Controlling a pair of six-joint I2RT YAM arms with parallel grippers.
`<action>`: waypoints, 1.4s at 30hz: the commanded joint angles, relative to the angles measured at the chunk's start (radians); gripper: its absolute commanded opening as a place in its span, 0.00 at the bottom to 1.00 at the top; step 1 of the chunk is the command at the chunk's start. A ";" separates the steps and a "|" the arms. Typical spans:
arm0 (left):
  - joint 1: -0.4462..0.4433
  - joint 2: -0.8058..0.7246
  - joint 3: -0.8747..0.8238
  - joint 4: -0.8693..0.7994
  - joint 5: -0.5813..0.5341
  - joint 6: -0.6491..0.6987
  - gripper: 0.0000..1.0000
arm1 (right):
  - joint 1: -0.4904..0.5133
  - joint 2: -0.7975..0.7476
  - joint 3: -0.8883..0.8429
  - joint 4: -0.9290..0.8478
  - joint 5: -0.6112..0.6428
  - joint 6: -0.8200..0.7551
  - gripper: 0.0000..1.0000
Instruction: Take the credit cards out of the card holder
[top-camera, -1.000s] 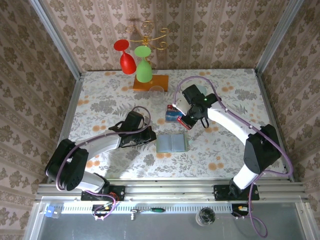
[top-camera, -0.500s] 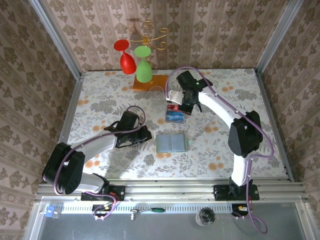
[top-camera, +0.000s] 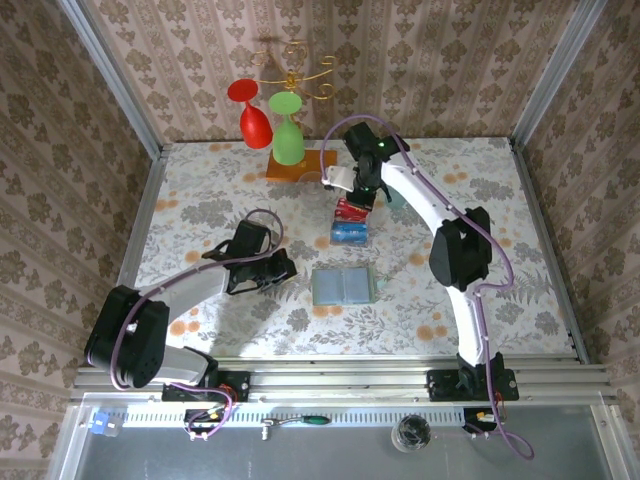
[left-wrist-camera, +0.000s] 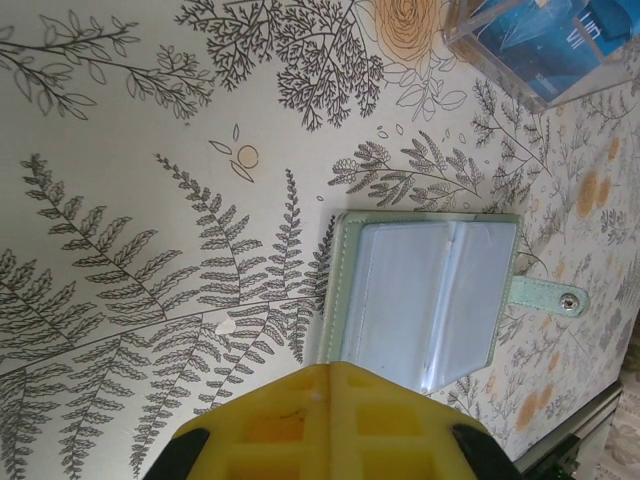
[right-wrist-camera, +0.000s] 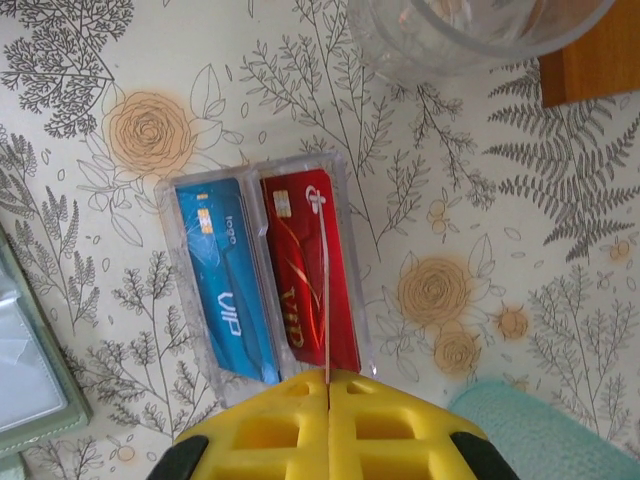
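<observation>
Left gripper (top-camera: 280, 270): jaws together, nothing between them, low over the floral table (top-camera: 190, 215) and pointing toward the card holder (top-camera: 344, 286). From overhead a strip of bare table separates the two, with the holder to the gripper's right. In the left wrist view the closed yellow fingertips (left-wrist-camera: 330, 372) overlap the holder's near edge in frame; contact cannot be judged. The card holder (left-wrist-camera: 430, 300) lies open and flat, two clear-sleeved panels facing up, and its snap tab (left-wrist-camera: 545, 296) sticks out of one short side. Just beyond the holder sits a clear tray (top-camera: 334, 237), apart from it, with the blue card (top-camera: 349, 233) nearer the holder and the red card (top-camera: 350, 210) beyond. In the right wrist view the blue card (right-wrist-camera: 228, 290) and red card (right-wrist-camera: 308, 270) lie side by side, face up, inside the tray (right-wrist-camera: 165, 200). Right gripper (top-camera: 358, 196): jaws together on another red card, held edge-on, directly over the tray's red-card end. Its closed tips (right-wrist-camera: 328, 378) line up with the near short end of the red card in the tray; height above it cannot be judged. Close around the tray are a clear glass (right-wrist-camera: 470, 30), a wooden base (right-wrist-camera: 590, 60) and a pale teal object (right-wrist-camera: 540, 435).
</observation>
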 joint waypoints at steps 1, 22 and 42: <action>0.019 0.014 0.017 -0.019 0.025 0.031 0.04 | -0.002 0.052 0.075 -0.098 -0.034 -0.021 0.00; 0.087 0.026 0.001 -0.006 0.053 0.062 0.07 | -0.005 0.078 0.097 -0.066 0.023 -0.005 0.16; 0.163 -0.016 0.099 -0.205 -0.151 0.286 1.00 | -0.050 -0.415 -0.614 0.440 0.085 0.312 0.82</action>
